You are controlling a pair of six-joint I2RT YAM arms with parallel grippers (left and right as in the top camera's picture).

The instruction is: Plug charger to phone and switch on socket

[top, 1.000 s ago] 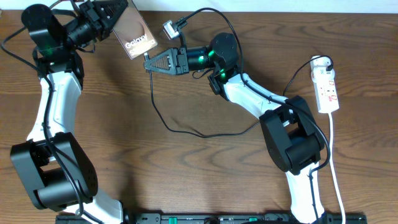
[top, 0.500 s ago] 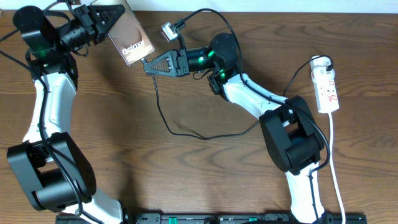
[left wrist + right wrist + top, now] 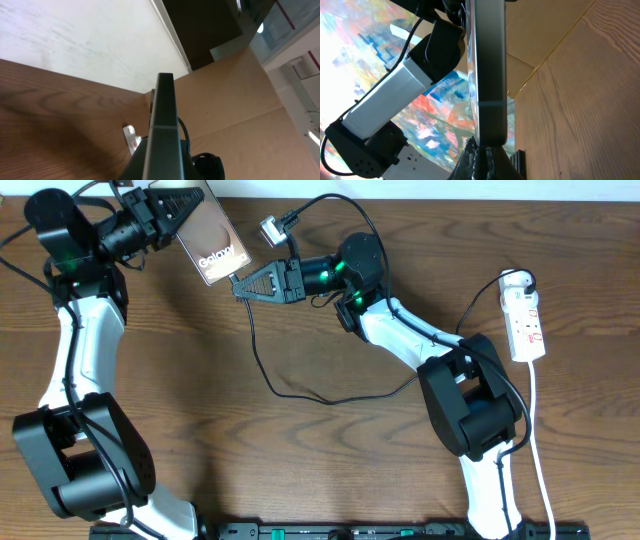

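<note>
My left gripper (image 3: 188,202) is shut on the top end of the phone (image 3: 212,242), a brownish slab with white "Galaxy" text, and holds it tilted above the table's far left. In the left wrist view the phone (image 3: 163,125) shows edge-on. My right gripper (image 3: 238,283) is shut on the plug tip of the charger (image 3: 262,370), a thin black cable. The tip meets the phone's lower end (image 3: 490,132); I cannot tell whether it is seated. The cable loops over the table toward the socket (image 3: 526,318), a white strip with red marks at the far right, also in the left wrist view (image 3: 131,139).
The socket's white cord (image 3: 537,440) runs down the right side toward the front edge. A small grey block (image 3: 272,227) with a black lead sits just behind the right gripper. Both arm bases (image 3: 470,400) stand on the brown wooden table (image 3: 300,470).
The left gripper has shifted the phone slightly toward the front, bringing its lower end onto the plug tip. The right gripper has barely moved. Little differs over the last half second.
</note>
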